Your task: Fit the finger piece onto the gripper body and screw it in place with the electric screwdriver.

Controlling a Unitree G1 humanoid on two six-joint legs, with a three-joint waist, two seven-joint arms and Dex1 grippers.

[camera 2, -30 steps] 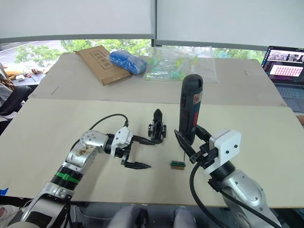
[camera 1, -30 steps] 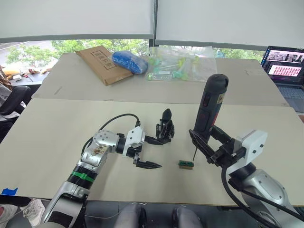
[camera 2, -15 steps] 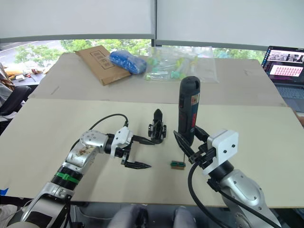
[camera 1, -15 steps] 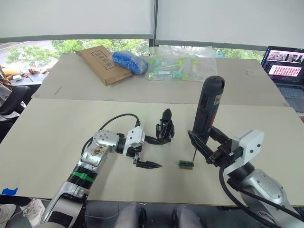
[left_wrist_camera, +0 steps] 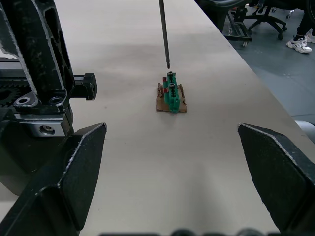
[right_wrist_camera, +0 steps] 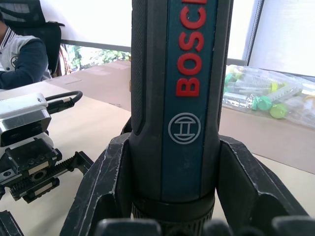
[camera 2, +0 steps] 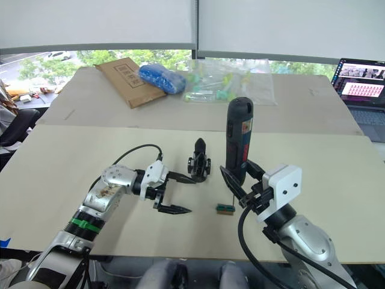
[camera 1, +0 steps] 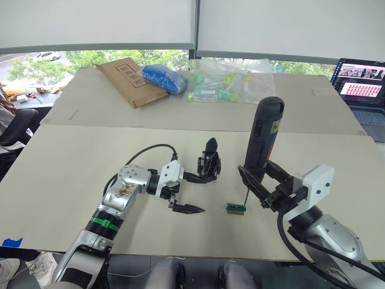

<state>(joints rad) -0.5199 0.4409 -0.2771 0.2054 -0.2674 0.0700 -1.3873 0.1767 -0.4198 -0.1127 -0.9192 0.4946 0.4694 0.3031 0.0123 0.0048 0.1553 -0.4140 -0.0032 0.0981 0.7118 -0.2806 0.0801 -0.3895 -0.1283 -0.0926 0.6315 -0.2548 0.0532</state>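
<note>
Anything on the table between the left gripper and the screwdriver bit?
Bare tabletop, then the small green-and-brown block right under the bit of the electric screwdriver, seen in the left wrist view. The left gripper is open.

Each arm is silver metal with a black cable. The left arm carries a green band. Each claw, left claw (camera 1: 191, 193) and right claw (camera 1: 257, 182), has a white housing and two black pointed fingers.
</note>
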